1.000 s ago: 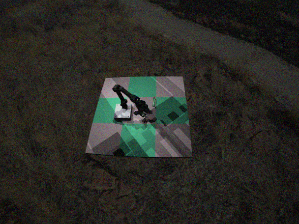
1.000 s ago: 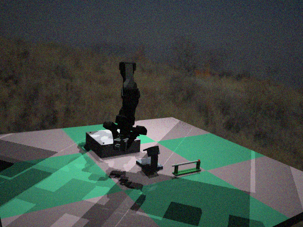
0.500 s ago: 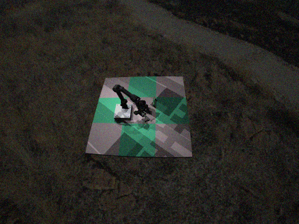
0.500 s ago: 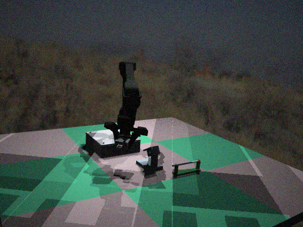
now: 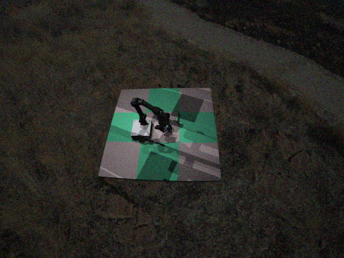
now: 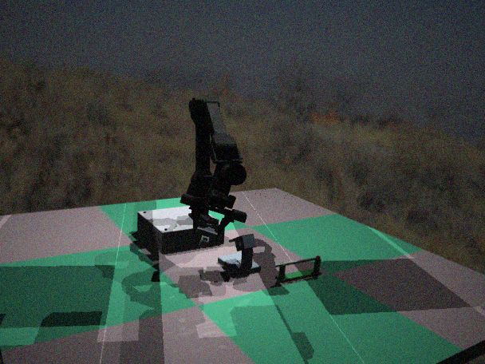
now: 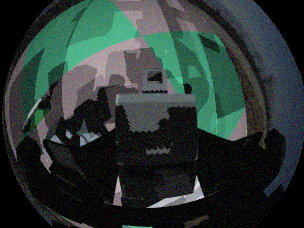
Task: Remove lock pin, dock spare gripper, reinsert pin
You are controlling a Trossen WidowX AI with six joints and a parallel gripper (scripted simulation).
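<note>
- Rack (image 5: 178,121) (image 6: 281,272) (image 7: 40,117), beside the mount (image 6: 246,259) (image 7: 86,139): a slender bar lies across its uprights, most likely the lock pin (image 5: 177,116) (image 6: 298,262) (image 7: 34,110). Pulling it out therefore looks done.
- Mount: stands on the table, nothing docked in it; docking and pinning remain.
- Fingers of the gripper (image 5: 164,130) (image 6: 209,223) (image 7: 156,150): part open, closed on the blocky spare gripper (image 5: 168,129) (image 6: 207,230) (image 7: 156,122), held off the table near the mount, its holed spigot outward.
- White-topped base (image 5: 135,132) (image 6: 171,242): behind the mount.
- Last, release and back clear.
</note>
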